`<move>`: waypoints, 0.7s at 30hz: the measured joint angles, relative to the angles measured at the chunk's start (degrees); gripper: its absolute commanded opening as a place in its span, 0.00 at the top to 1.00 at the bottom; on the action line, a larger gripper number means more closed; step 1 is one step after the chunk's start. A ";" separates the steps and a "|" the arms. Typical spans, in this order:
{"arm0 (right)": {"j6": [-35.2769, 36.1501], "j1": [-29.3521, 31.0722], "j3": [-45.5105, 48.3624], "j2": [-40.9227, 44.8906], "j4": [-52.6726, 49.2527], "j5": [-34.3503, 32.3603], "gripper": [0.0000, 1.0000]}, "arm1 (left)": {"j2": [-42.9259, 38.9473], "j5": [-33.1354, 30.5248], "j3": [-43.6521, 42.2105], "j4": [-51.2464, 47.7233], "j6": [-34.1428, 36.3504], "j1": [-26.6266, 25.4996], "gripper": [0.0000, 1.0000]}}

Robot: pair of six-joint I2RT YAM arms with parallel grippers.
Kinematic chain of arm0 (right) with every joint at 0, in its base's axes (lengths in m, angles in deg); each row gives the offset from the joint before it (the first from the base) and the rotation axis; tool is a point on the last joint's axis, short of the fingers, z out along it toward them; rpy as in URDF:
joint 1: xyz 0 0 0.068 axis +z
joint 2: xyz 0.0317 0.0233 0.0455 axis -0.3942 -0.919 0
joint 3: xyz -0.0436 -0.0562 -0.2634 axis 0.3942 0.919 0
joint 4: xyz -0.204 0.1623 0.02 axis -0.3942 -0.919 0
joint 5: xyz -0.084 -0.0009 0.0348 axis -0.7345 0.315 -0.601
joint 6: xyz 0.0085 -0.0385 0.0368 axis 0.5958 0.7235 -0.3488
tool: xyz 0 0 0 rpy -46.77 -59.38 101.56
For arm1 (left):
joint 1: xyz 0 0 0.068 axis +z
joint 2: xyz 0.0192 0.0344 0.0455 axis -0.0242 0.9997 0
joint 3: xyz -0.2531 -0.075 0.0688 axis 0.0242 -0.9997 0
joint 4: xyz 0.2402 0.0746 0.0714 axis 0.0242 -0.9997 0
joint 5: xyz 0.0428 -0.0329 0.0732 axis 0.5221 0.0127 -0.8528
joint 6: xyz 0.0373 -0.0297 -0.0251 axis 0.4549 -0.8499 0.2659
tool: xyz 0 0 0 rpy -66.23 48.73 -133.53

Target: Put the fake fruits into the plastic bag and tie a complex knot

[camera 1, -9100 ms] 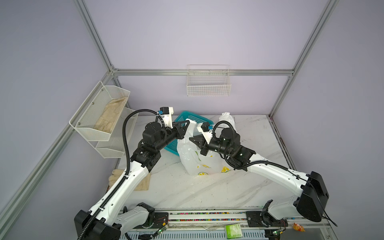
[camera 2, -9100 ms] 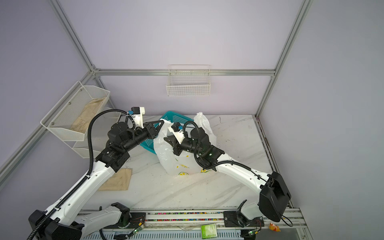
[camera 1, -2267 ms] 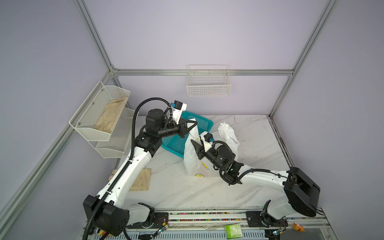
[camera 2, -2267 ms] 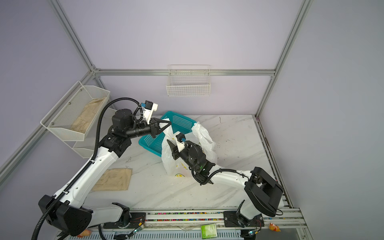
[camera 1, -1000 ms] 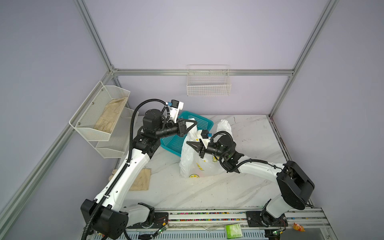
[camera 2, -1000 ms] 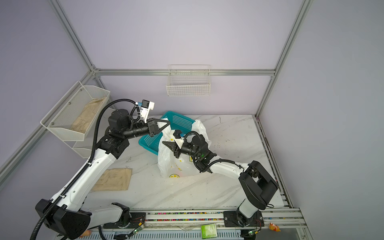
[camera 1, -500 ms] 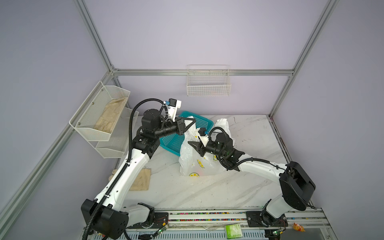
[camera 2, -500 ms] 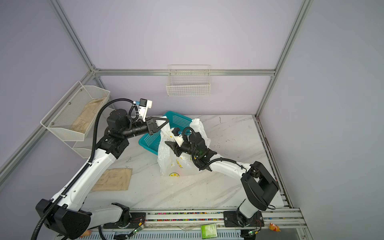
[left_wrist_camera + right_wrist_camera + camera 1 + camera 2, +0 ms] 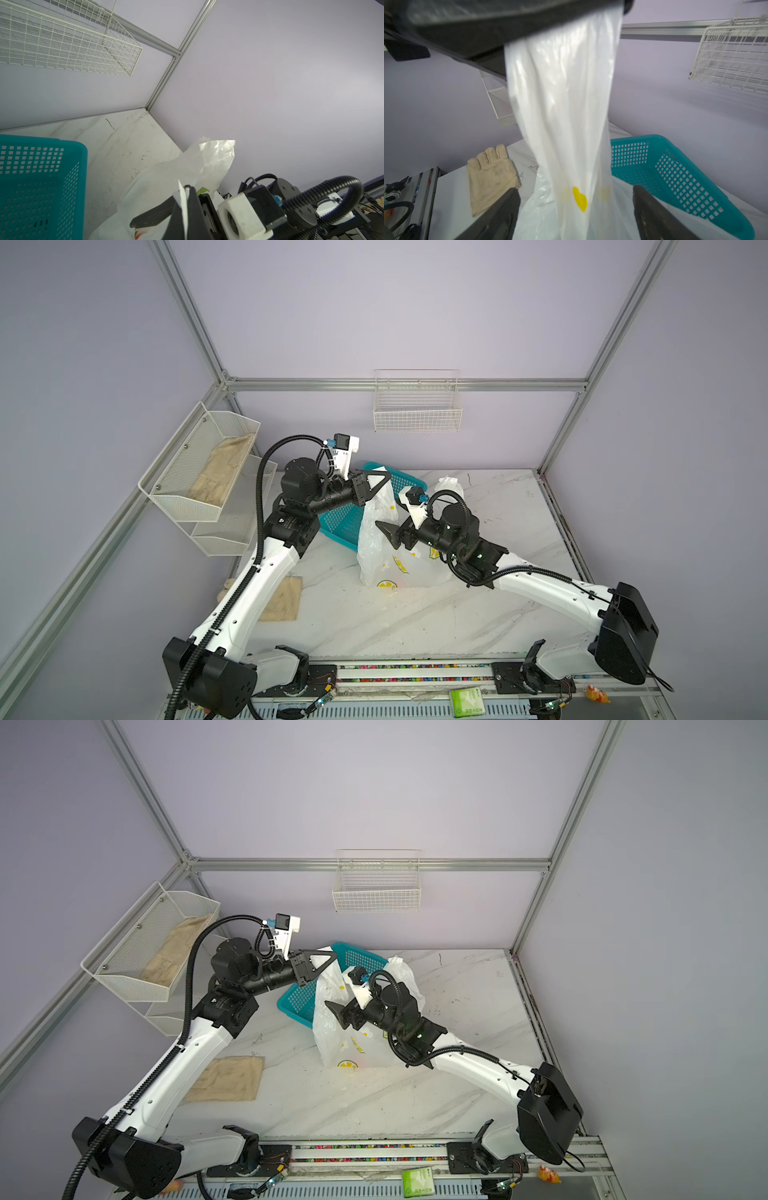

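Observation:
The plastic bag (image 9: 376, 547) (image 9: 332, 1029) stands on the marble table in both top views, white and crinkly with yellow lemon prints. My left gripper (image 9: 387, 477) (image 9: 332, 955) is shut on the bag's upper strip and holds it stretched upward; the left wrist view shows white film pinched between its fingertips (image 9: 185, 188). My right gripper (image 9: 380, 526) (image 9: 330, 1006) is open, its fingers (image 9: 508, 199) on either side of the stretched strip (image 9: 562, 124) without touching it. The fake fruits are hidden.
A teal perforated basket (image 9: 345, 522) (image 9: 675, 166) sits right behind the bag. A beige glove (image 9: 282, 601) (image 9: 490, 172) lies on the table to the left. A mesh shelf (image 9: 199, 472) holds more gloves on the left wall. A wire basket (image 9: 417, 406) hangs on the back wall.
My right gripper has opened and let go of the bag, staying at about the same place. My left gripper has closed on the bag's strip, holding it up.

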 measured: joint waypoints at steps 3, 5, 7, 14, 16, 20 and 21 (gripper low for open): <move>-0.02 3.34 -0.46 0.31 0.20 -8.00 0.13 | 0.00 -0.35 0.00 0.20 -0.94 0.00 1.00; -0.22 5.92 -1.44 0.24 0.37 -13.64 0.13 | 0.00 -0.66 0.00 0.35 -1.42 0.00 1.00; -0.68 8.17 -1.75 0.22 1.84 -18.78 0.12 | 0.00 -0.98 0.00 0.39 -2.12 0.00 1.00; -2.84 13.29 -2.08 -4.68 9.49 -32.50 0.12 | -0.15 -1.44 -0.35 1.29 -4.50 0.00 1.00; -3.21 13.70 -2.91 -7.34 10.71 -34.80 0.12 | -0.33 -1.44 -0.59 1.33 -5.20 0.00 1.00; -3.32 13.99 -5.16 -12.94 13.60 -39.45 0.12 | -0.42 -1.46 -0.63 1.38 -6.36 0.00 1.00; -3.15 14.01 -5.64 -13.97 14.40 -40.28 0.12 | -0.42 -1.46 -0.63 1.40 -6.51 0.00 1.00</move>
